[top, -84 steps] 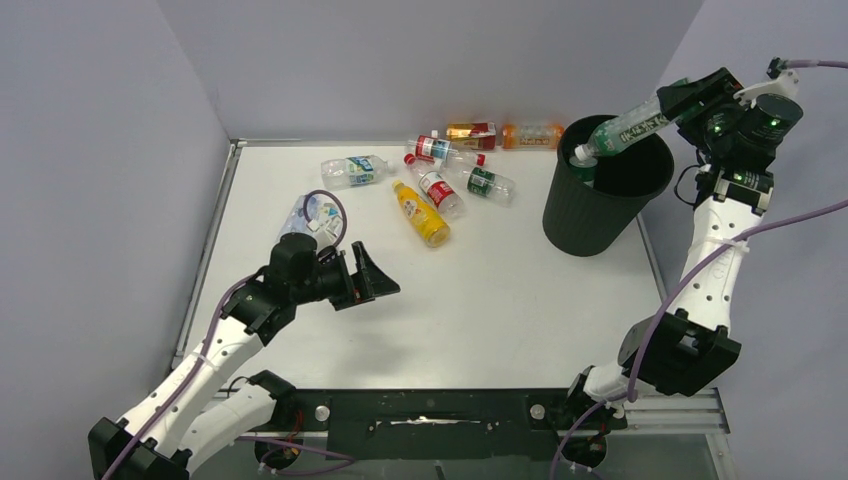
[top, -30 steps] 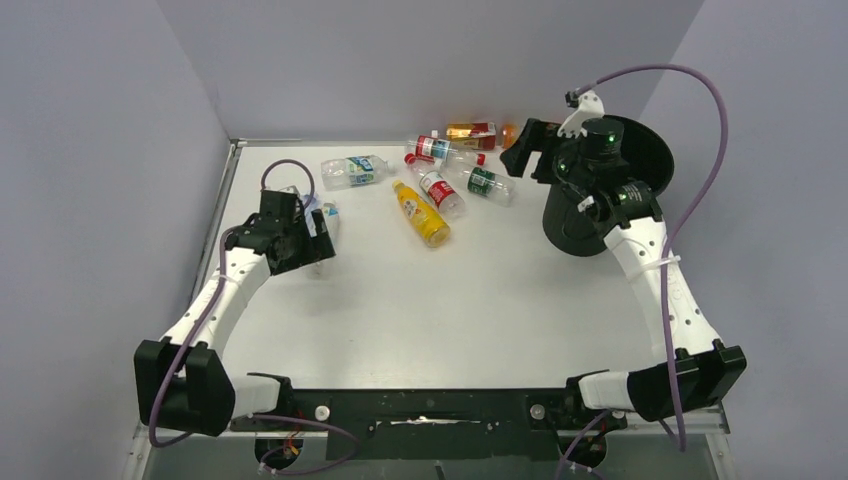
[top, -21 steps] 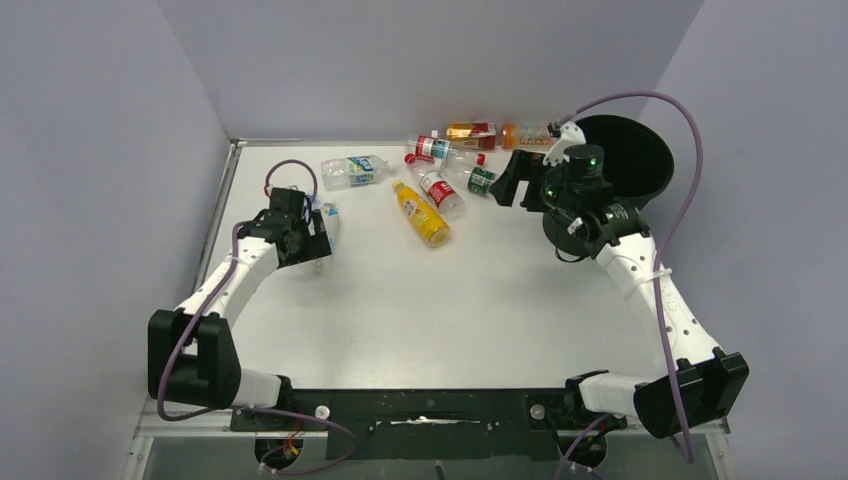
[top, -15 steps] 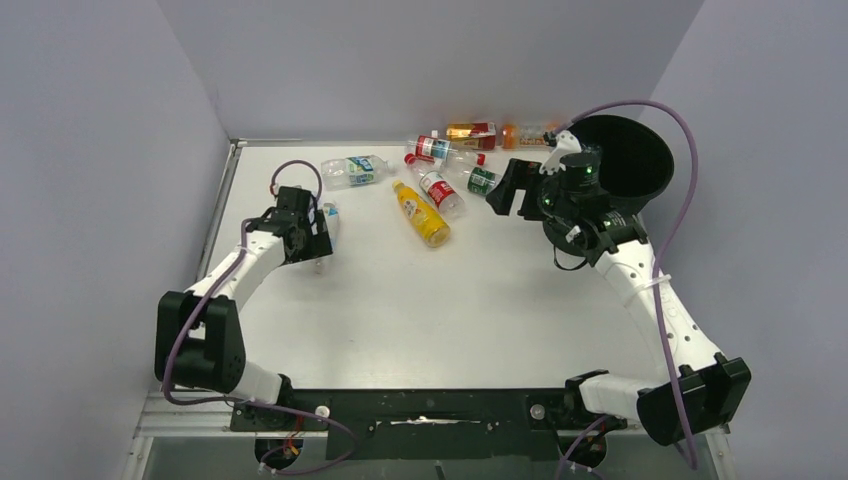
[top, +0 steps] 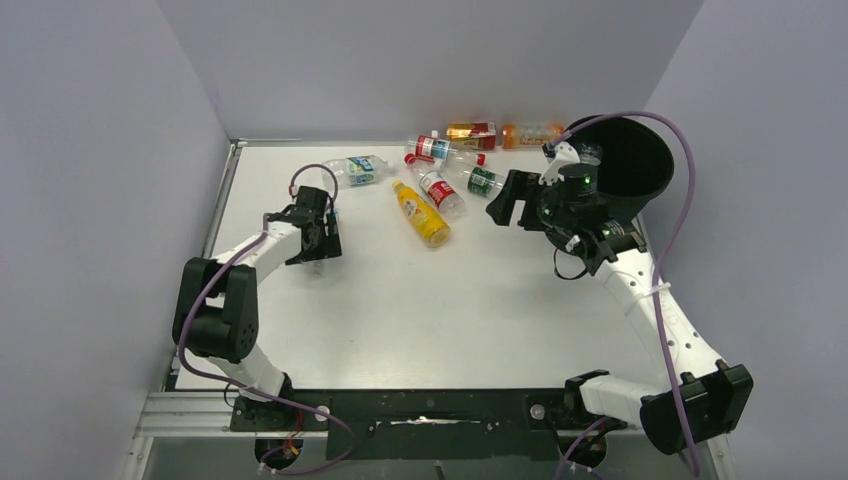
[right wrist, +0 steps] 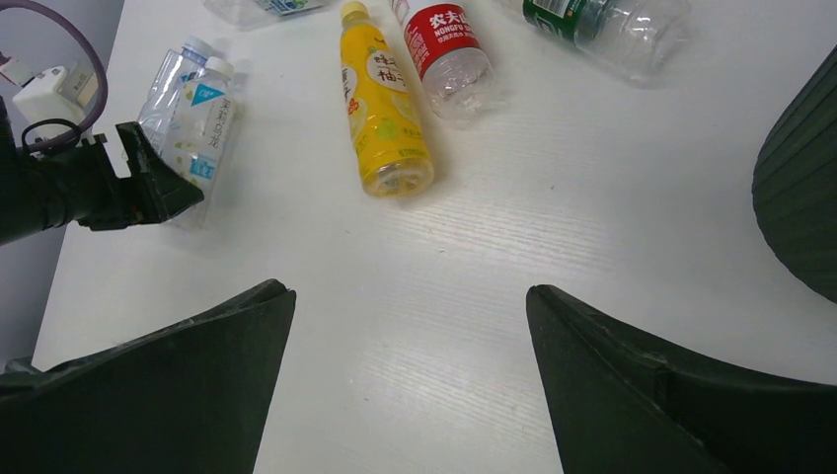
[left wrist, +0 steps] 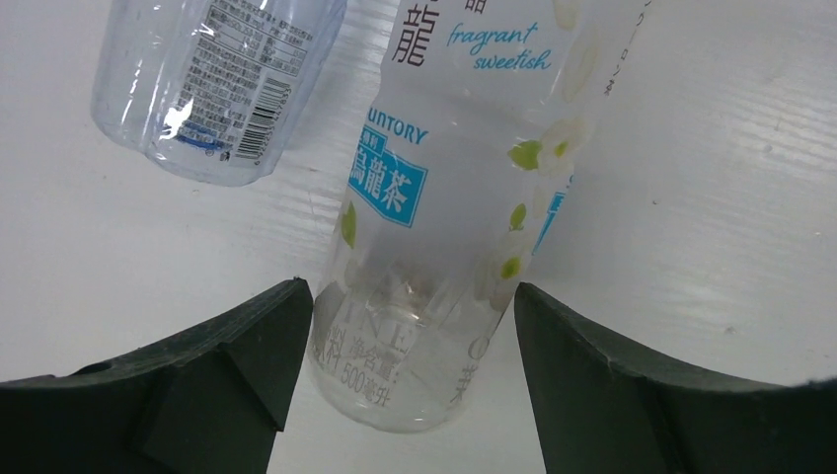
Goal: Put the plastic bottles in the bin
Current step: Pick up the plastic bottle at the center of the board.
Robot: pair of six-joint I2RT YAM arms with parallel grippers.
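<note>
Left wrist: spread left claw point(left wrist: 410, 296) straddles a tea bottle point(left wrist: 444, 197), seemingly untouched, clear bottle point(left wrist: 217, 79) beside.

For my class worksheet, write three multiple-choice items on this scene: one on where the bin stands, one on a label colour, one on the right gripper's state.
1. Where on the table does the bin stand?
A. far right corner
B. near left corner
C. dead centre

2. What colour is the label on the bottle that the left gripper straddles?
A. red
B. light blue
C. orange

3. How is the right gripper?
A. open and empty
B. shut on a yellow bottle
C. shut on the bin's rim

Answers:
1 A: the top view shows it at the far right.
2 B: the left wrist view shows a light blue patch on clear plastic.
3 A: its own camera shows spread fingers with only bare table between them.
</note>
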